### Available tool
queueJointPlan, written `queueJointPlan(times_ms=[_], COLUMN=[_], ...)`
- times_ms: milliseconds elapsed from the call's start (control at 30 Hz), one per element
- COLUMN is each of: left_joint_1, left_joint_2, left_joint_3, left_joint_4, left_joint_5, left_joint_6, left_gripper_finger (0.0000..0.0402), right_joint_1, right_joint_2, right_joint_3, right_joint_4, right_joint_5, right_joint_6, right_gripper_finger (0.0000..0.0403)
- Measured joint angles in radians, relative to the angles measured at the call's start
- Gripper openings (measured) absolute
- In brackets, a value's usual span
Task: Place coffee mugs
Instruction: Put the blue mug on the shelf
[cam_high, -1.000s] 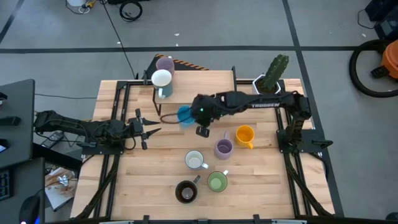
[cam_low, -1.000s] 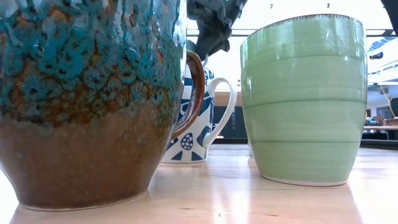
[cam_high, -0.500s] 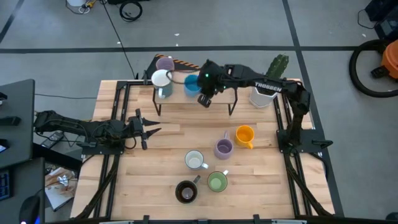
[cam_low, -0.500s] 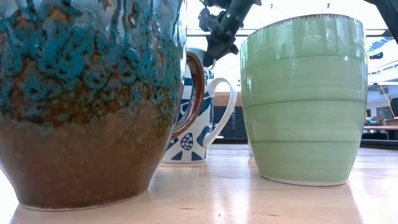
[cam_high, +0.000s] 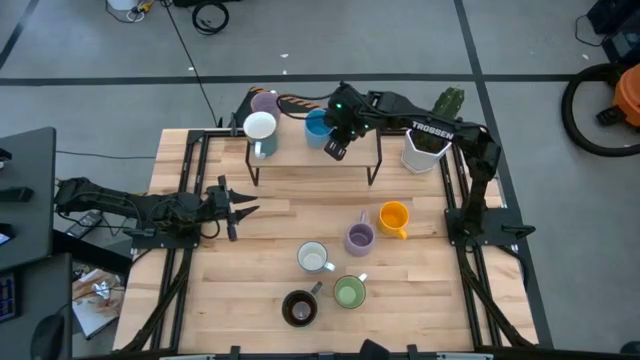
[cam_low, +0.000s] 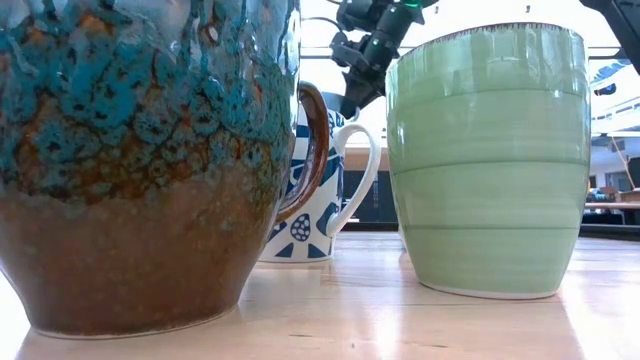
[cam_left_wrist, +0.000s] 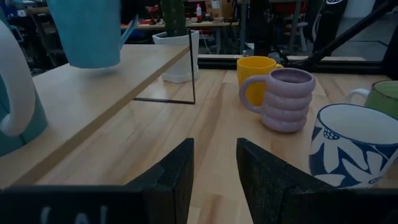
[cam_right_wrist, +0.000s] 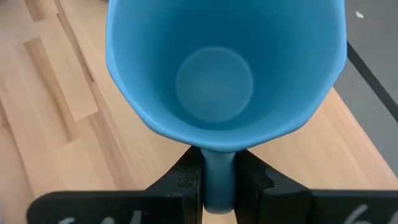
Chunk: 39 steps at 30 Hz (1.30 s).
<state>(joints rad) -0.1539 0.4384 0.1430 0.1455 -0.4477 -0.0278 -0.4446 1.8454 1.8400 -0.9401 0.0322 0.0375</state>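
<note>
My right gripper (cam_high: 335, 141) is over the raised wooden shelf (cam_high: 300, 155) at the table's far side, shut on the blue mug (cam_high: 318, 127). That mug also shows in the left wrist view (cam_left_wrist: 84, 31). A lilac mug (cam_high: 265, 102) and a white mug (cam_high: 260, 127) stand on the shelf's left end. On the table stand the orange (cam_high: 393, 217), second lilac (cam_high: 359, 237), white patterned (cam_high: 313, 258), green (cam_high: 349, 292) and dark brown (cam_high: 298, 308) mugs. My left gripper (cam_high: 238, 208) waits open at the table's left. My right gripper pinches the blue mug's handle (cam_right_wrist: 217, 167) between its two fingers (cam_right_wrist: 186, 179), coming from above and pointing down. The mug is upright, mouth up, over the middle of the shelf. Whether its base touches the shelf top I cannot tell.
A white faceted pot with a green cactus (cam_high: 430, 140) stands right of the shelf. The shelf's right half (cam_high: 355, 150) is bare wood. Black frame rails (cam_high: 190, 250) run along the table's left and right sides. The table's left near part (cam_high: 240, 280) is bare.
My right gripper has carried the blue mug from high above the table in front of the shelf toward the far edge. The mug is now over the shelf's middle, right of the white mug. The gripper stayed shut on the handle throughout.
</note>
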Motion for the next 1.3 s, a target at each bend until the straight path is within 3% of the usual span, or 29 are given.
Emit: queueJointPlan(times_ms=[867, 1300], left_joint_1=[0.000, 0.000], left_joint_2=[0.000, 0.000], left_joint_3=[0.000, 0.000], left_joint_4=[-0.001, -0.001], left_joint_5=[0.000, 0.000], left_joint_6=[-0.002, -0.003], left_gripper_finger=[0.0128, 0.0128], right_joint_1=[-0.031, -0.012], right_joint_2=[0.000, 0.001], right_joint_3=[-0.043, -0.043], right_joint_4=[0.034, 0.034], right_joint_5=[-0.059, -0.039], right_joint_6=[-0.102, -0.172], right_gripper_finger=[0.0065, 0.0096])
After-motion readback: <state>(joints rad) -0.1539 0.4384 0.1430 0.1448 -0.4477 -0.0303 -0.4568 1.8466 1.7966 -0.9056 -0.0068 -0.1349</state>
